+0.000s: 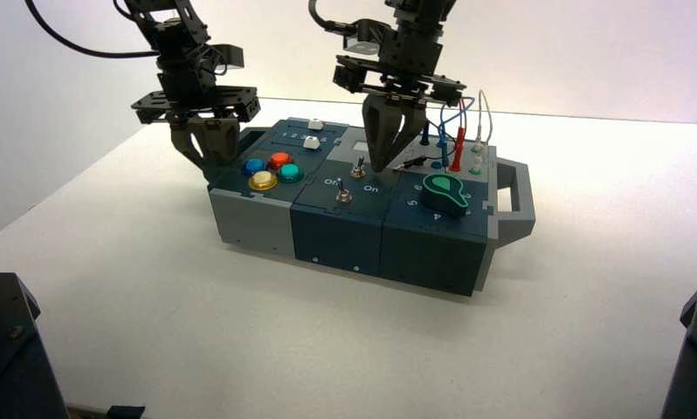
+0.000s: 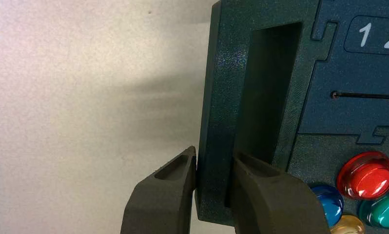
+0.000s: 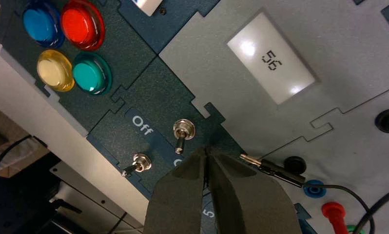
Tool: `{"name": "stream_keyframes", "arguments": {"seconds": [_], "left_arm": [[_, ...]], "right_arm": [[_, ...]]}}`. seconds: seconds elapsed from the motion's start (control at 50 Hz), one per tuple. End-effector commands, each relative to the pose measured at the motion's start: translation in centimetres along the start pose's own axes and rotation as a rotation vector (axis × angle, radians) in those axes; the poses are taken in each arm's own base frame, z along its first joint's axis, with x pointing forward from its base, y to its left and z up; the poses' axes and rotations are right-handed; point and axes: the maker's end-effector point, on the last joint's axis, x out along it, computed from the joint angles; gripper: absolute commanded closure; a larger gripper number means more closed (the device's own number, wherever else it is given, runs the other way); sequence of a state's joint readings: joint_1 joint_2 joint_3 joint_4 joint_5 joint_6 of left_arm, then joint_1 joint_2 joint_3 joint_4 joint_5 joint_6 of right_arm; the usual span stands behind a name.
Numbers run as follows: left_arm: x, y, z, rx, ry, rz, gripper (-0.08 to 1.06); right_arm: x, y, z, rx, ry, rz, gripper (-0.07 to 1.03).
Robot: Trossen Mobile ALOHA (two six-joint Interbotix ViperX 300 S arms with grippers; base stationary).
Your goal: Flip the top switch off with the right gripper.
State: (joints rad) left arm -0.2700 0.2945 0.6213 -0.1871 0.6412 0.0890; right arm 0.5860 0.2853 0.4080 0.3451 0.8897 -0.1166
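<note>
**Closed right gripper points down just beside the top switch while the left gripper clamps the box's handle**

The pale table (image 1: 196,340) carries the box (image 1: 336,236), which stands slightly turned, with its front edge nearest the high camera. The left arm slopes down to the box's left edge. Its gripper, the left gripper (image 1: 207,140), points down with one finger on each side of the bar of the left handle (image 2: 214,122), closed on it.

The right arm reaches down over the middle of the box. The right gripper (image 3: 207,150) points steeply down, its wide crossbar above, its two long fingers closed with the tips together and nothing between them. The tips hang just beside the top switch, on the side toward the box's right edge, apart from its lever.

The grey label plate (image 3: 275,58) lies toward the back edge. The black-and-green knob (image 1: 445,194) sits near the front right corner; wires (image 1: 461,131) rise near the back right corner. Blue, red, yellow and green buttons (image 3: 87,73) cluster near the front left corner, with white slider caps (image 1: 312,142) behind them.

On the dark blue Off/On panel, the top switch (image 3: 184,130), a tiny silver toggle, is the one toward the label plate; its lever leans toward the On end. The identical toggle (image 3: 141,163) sits nearer the front edge.
</note>
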Motion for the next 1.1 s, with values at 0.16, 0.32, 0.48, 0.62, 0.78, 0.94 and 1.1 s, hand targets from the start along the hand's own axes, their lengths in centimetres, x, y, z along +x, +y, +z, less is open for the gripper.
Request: {"name": "stream_keyframes", "arguments": {"seconds": [0.16, 0.32, 0.48, 0.62, 0.78, 0.94, 1.1], "left_arm": [[0.4, 0.0, -0.8, 0.004, 0.025, 0.0, 0.95], [0.4, -0.1, -0.7, 0.006, 0.023, 0.0, 0.95], [0.4, -0.1, -0.7, 0.006, 0.022, 0.0, 0.95], [0.4, -0.1, -0.7, 0.006, 0.022, 0.0, 0.95], [0.4, -0.1, -0.7, 0.006, 0.022, 0.0, 0.95], [0.4, -0.1, -0.7, 0.006, 0.02, 0.0, 0.95], [0.4, -0.2, -0.7, 0.009, 0.021, 0.0, 0.95]], "right_arm": [[-2.1, 0.9, 1.3, -0.022, -0.06, 0.012, 0.99], [-2.1, 1.5, 1.4, -0.029, -0.051, 0.019, 0.99], [-2.0, 2.0, 1.4, -0.033, -0.043, 0.028, 0.99], [-1.9, 2.3, 1.3, -0.04, -0.038, 0.03, 0.99], [-1.7, 2.7, 1.1, -0.043, -0.032, 0.034, 0.99], [-1.6, 3.2, 1.1, -0.052, -0.031, 0.039, 0.99], [-1.5, 3.8, 1.1, -0.057, -0.023, 0.048, 0.99]]}}
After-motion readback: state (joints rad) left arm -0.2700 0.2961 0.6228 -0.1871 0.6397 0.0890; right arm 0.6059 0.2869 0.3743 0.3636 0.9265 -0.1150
